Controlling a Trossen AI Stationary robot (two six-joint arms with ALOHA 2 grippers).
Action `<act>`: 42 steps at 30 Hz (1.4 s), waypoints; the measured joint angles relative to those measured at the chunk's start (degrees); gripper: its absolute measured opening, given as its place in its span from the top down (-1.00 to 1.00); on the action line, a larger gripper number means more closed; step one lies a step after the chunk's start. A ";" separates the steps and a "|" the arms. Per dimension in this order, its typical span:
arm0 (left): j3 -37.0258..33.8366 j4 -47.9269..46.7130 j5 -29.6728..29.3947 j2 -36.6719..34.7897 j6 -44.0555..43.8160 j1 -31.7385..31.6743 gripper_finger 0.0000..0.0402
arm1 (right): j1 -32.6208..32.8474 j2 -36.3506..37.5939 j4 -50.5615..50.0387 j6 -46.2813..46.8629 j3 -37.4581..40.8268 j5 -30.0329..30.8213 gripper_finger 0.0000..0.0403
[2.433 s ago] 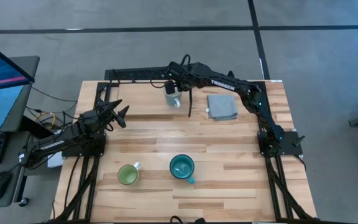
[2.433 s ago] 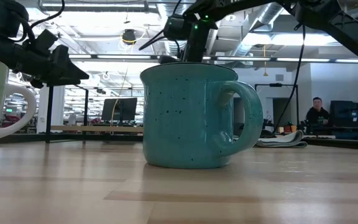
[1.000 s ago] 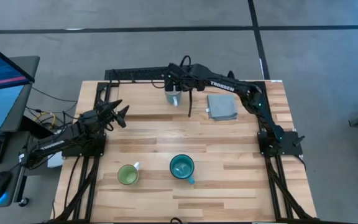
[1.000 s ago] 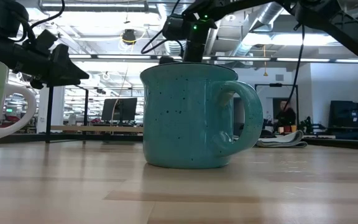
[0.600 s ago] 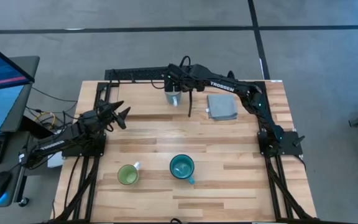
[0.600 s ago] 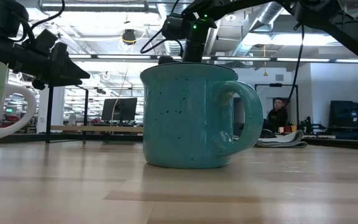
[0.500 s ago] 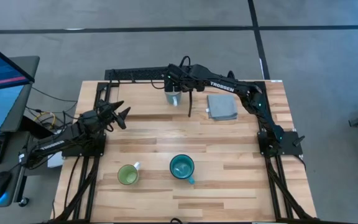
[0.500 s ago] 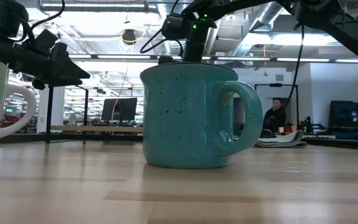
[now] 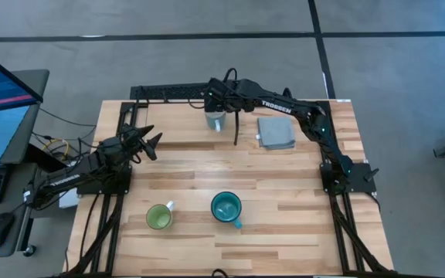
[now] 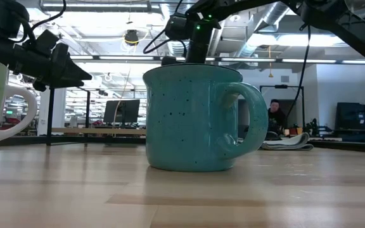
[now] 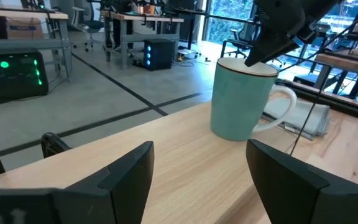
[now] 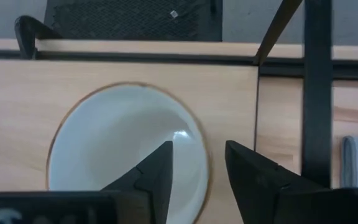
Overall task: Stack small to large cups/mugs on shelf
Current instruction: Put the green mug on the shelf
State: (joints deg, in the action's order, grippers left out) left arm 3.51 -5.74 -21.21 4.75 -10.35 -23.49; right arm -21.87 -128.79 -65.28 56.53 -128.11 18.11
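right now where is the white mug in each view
High: white mug far side of table, under right gripper.
Low: hidden behind the teal mug.
Left wrist: upper middle, handle toward the folded cloth.
Right wrist: seen from above, rim between the fingers.
Shared landmark: right gripper.

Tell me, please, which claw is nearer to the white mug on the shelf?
The right claw: it sits directly over the white mug, its fingers straddling the rim. The left claw waits well away, over the table's left side.

The right gripper's (image 12: 199, 167) parted fingers straddle the white mug's (image 12: 110, 143) rim.
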 joint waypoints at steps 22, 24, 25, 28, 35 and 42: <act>0.00 0.00 0.03 0.00 0.02 -0.02 -0.23 | 0.49 1.41 4.75 -13.67 -6.41 14.78 0.15; 0.00 0.00 0.04 0.00 0.01 -0.01 -0.23 | 0.50 2.68 5.67 -17.46 -6.27 16.08 0.15; 0.00 0.00 0.04 0.00 0.02 -0.02 -0.23 | 0.66 3.34 7.15 -19.39 -6.27 16.83 0.15; 0.00 0.03 0.00 0.00 0.02 -0.02 -0.23 | 0.96 5.77 10.60 -26.85 -6.27 17.73 0.14; -0.02 0.21 -0.02 0.00 -0.53 -0.02 -0.23 | 2.39 12.38 18.28 -46.38 -6.27 7.30 0.15; -0.02 0.33 -0.04 0.00 -6.35 -0.02 -0.23 | 6.28 17.89 18.65 -58.52 -6.29 -0.04 0.17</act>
State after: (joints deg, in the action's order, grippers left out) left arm 3.49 -5.41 -21.26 4.75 -16.70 -23.51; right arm -15.59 -110.90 -46.63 -1.98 -134.40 18.06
